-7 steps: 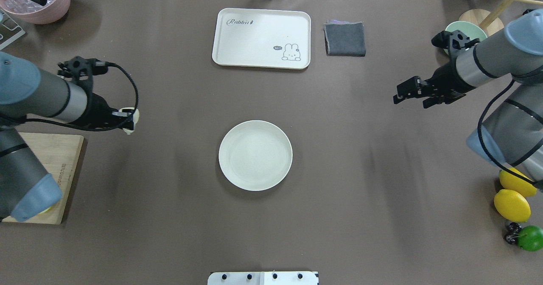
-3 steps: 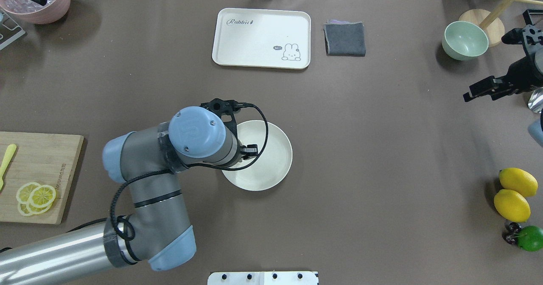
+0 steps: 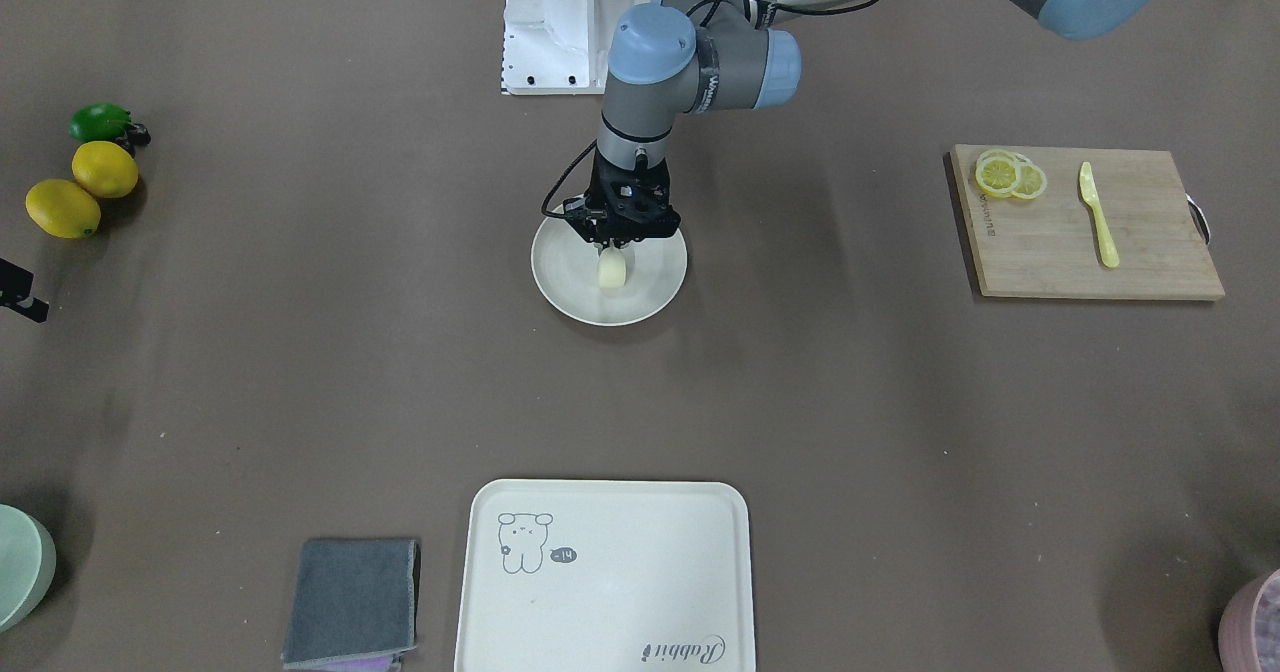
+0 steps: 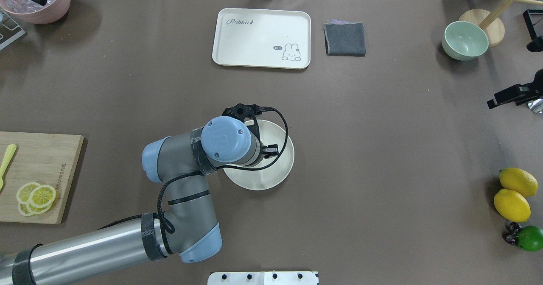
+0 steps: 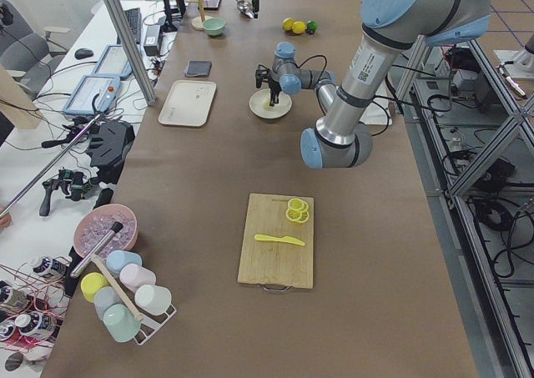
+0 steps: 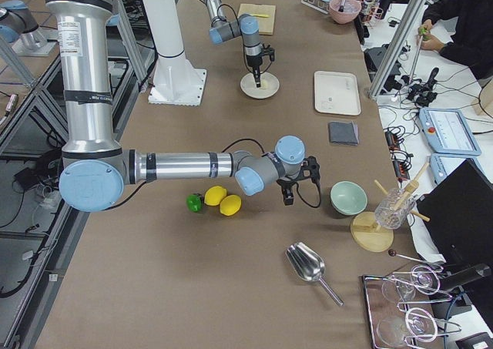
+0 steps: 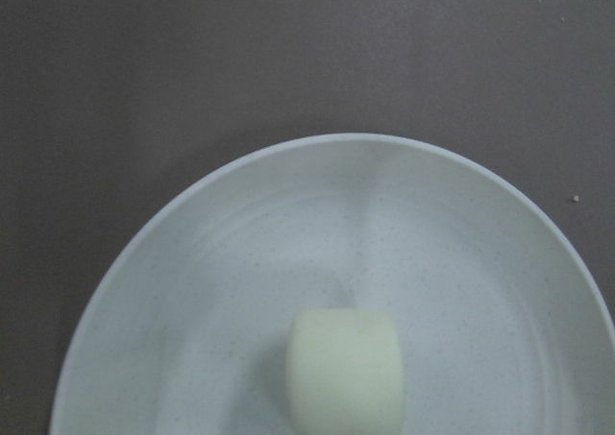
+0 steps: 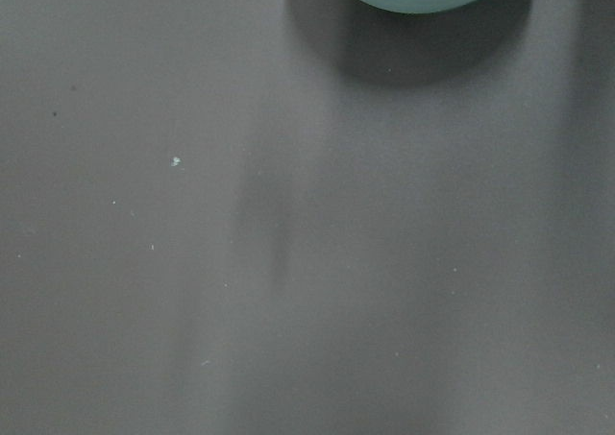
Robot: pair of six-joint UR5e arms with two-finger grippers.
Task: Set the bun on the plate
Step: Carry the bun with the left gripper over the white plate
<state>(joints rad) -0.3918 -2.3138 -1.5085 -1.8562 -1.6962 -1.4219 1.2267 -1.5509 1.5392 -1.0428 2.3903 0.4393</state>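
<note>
Over the plate point(image 3: 655, 287), the left gripper's point(image 3: 614, 249) jaws are grasping a smooth, pale-cream, puck-shaped bun point(image 3: 611, 272); a second ago it was hanging beside the cutting board point(image 3: 1090, 242).

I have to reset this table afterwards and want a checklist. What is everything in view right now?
bun: 1, pale cream, at the plate's middle, right below the left gripper
plate: 1, off-white, table centre
tray: 1, cream, rabbit drawing, far side
cloth: 1, grey, folded, beside the tray
green bowl: 1, pale green, far right
lemons: 2, yellow, right edge
lime: 1, green, beside the lemons
cutting board: 1, wooden, left edge
lemon slices: a few, yellow, on the board
knife: 1, yellow, on the board
pink bowl: 1, far left corner
scoop: 1, metal, right end
left gripper: black, over the plate; grip unclear
right gripper: black, right edge; opening unclear
</note>
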